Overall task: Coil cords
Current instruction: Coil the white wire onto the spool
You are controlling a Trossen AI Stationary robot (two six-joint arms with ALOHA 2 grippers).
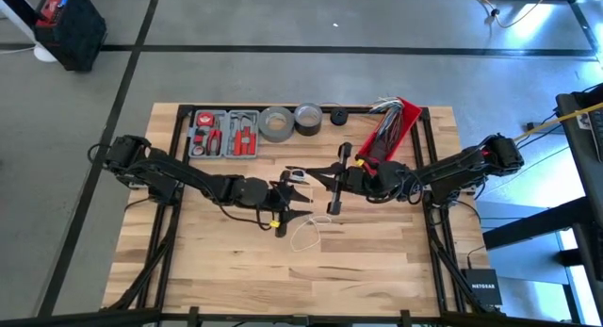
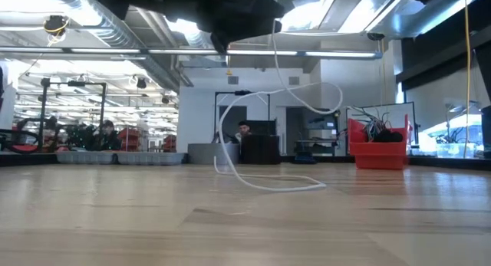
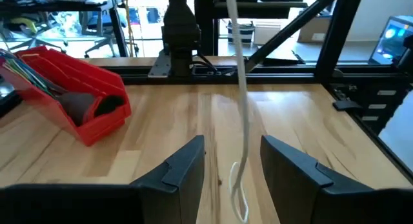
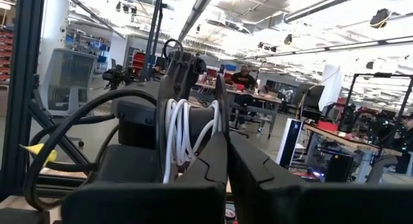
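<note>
The thin white cable hangs from above and loops down onto the table. My right gripper is at mid-table, raised, and shut with several turns of the cable bunched at its fingers. My left gripper faces it from the table's left. It is open and well above the table, and the hanging cable passes between its fingers without touching them. The cable's black disc piece does not show on it. My right gripper has a bunch of several cable loops at its shut fingers. The loops lie against the outer side of one finger, and one strand runs up along the finger's edge. From the bunch the cable hangs slack to the table.
A red bin of grey and dark wires lies at the far right. Along the far edge are a grey tray of red tools, two grey tape rolls and a small black round thing. Bare wood lies toward the near edge.
</note>
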